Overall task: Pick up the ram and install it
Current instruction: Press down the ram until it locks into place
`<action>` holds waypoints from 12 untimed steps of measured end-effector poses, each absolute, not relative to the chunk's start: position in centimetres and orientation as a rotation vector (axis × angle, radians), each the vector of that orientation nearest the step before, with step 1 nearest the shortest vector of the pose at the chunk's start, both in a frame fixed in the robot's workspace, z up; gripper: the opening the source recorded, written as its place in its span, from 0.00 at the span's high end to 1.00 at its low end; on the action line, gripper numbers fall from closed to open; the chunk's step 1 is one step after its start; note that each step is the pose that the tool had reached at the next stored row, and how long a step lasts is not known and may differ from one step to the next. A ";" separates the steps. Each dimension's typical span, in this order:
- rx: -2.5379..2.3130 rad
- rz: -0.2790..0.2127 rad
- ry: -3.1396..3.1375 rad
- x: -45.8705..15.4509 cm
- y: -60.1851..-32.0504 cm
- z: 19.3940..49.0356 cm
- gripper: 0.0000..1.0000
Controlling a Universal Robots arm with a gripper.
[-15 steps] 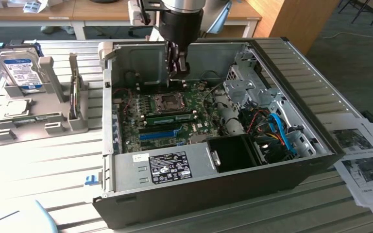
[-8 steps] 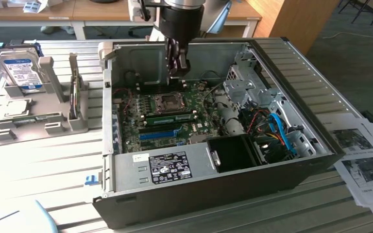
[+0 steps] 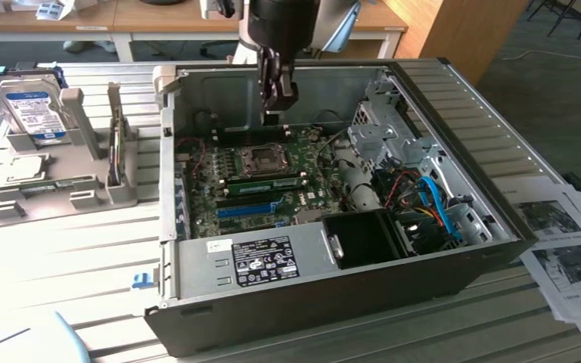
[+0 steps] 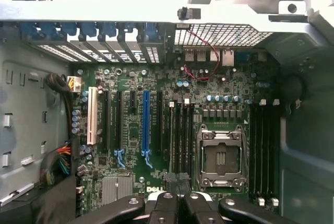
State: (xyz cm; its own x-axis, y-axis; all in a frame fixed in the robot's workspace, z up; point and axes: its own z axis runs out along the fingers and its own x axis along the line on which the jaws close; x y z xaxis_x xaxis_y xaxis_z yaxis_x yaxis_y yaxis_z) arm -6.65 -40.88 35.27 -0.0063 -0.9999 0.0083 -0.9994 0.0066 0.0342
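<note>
The gripper (image 3: pixel 278 115) hangs shut and apparently empty just above the ram (image 3: pixel 270 184), which stands on edge in a slot beside the processor socket (image 4: pixel 220 157); it looks light, stiff, thin and fragile, best pinched across its bare upper edge.

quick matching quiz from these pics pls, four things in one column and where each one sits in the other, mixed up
Things
1. hard drive
2. printed papers
3. long blue slot
4. hand

Places
a. on the table, at the exterior view's right of the computer case
b. on the motherboard, between black slots
c. upright in a grey rack, at the exterior view's left
d. above the motherboard inside the case, shut

Pairs: 1-c, 2-a, 3-b, 4-d
</note>
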 end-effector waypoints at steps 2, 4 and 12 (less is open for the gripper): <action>2.193 -0.029 -2.207 -6.6 -40.9 35.3 0.91; 2.193 -0.029 -2.207 -6.6 -40.9 35.3 0.91; 2.193 -0.029 -2.207 -6.6 -40.9 35.3 0.91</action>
